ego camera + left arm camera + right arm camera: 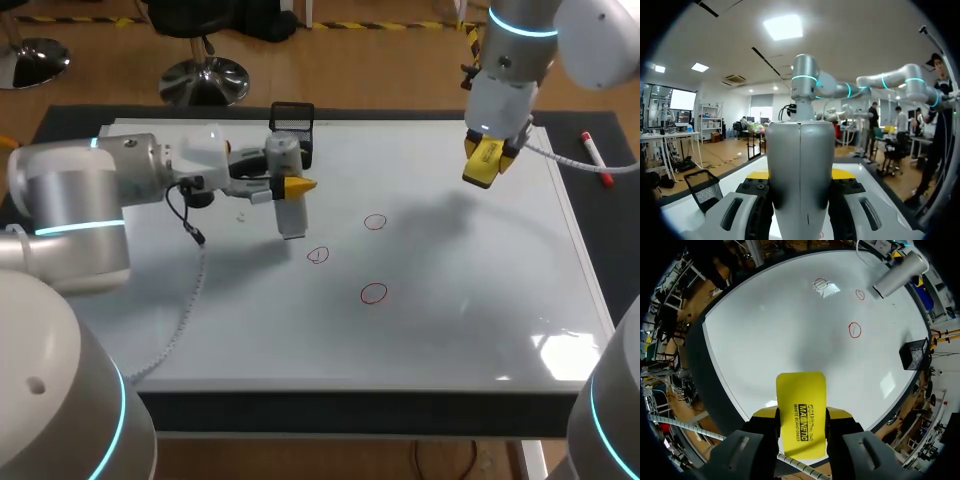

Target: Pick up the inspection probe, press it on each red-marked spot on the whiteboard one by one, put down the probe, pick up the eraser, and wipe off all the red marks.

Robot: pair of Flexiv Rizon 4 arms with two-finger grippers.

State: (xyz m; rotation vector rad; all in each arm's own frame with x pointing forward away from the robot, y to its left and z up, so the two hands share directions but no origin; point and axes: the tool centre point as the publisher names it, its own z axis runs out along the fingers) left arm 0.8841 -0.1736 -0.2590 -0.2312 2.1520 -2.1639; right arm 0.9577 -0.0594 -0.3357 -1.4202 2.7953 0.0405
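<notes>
Silver in colour, the inspection probe is gripped between the fingers of the left hand. Its lower end is over the whiteboard, near the three red circles; whether it touches, I cannot tell. The right hand is closed on the yellow eraser above the board's far right part. A black mesh basket stands at the far edge, and a red marker lies on the worktop, right of the board.

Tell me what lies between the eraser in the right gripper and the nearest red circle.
Only bare whiteboard separates the eraser from that circle, as the head view shows.
</notes>
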